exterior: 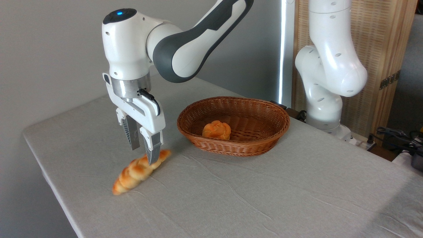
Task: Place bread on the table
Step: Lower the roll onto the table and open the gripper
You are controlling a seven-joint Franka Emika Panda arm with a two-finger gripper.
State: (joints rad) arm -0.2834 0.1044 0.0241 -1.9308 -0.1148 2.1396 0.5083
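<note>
Camera view — bread [138, 172] on table [264, 191], tool [142, 152] fingers straddling its upper end

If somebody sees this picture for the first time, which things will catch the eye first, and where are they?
First the white arm's gripper, hanging with open fingers around the long braided bread lying on the grey table at the left front. Next the brown wicker basket in the middle of the table, with one small round bun inside.
</note>
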